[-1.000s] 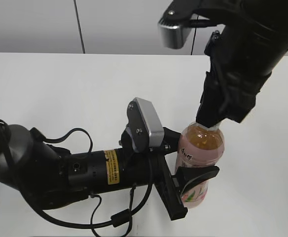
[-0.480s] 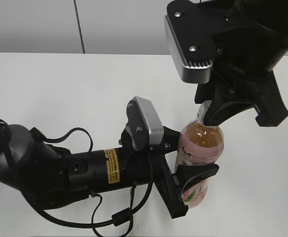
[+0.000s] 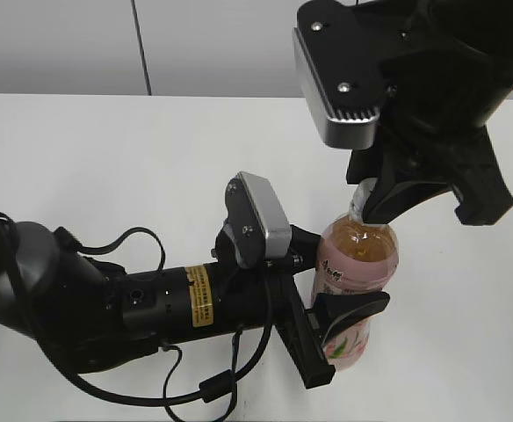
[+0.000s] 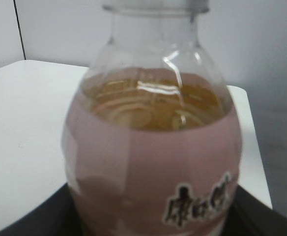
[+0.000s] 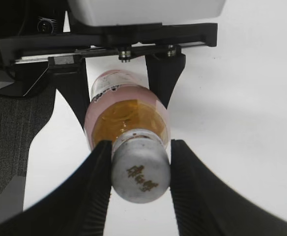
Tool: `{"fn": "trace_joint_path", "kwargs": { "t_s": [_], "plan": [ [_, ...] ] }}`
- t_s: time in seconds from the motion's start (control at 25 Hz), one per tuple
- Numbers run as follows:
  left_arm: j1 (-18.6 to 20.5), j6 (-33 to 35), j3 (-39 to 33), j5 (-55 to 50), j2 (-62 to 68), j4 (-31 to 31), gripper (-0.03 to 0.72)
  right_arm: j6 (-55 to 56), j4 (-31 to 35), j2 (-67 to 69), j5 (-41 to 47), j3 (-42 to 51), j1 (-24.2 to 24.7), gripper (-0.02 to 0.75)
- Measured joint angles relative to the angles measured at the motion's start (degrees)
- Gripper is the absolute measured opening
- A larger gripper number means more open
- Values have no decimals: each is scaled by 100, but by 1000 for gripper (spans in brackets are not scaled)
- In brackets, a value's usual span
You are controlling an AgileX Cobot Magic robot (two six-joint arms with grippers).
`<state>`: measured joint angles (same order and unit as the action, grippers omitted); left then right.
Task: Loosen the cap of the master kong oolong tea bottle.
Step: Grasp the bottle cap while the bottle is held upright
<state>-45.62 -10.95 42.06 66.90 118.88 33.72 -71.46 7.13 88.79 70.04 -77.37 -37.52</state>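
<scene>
Exterior view is showing, from the left, the left gripper [image 3: 340, 303] clamping its 2 jaws around the labelled middle of the master kong oolong tea bottle [image 3: 355, 283], which is standing upright on the white table [image 3: 107, 167]. Above it and to the right, the right gripper [image 3: 367, 204] is reaching down and pinching the cap [image 5: 140, 171] (white, with a dark logo) between its 2 fingers [image 5: 92, 191], both touching its ribbed edge.
</scene>
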Motion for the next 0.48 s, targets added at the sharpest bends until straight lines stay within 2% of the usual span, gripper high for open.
{"fn": "trace_joint_path", "kwargs": {
  "t_s": [0.2,0.48],
  "plan": [
    [0,0,0,0,0,0,394,190,0,0,0,0,0,286],
    [0,11,0,0,0,15,394,813,-132,5,10,2,0,401]
  ]
}}
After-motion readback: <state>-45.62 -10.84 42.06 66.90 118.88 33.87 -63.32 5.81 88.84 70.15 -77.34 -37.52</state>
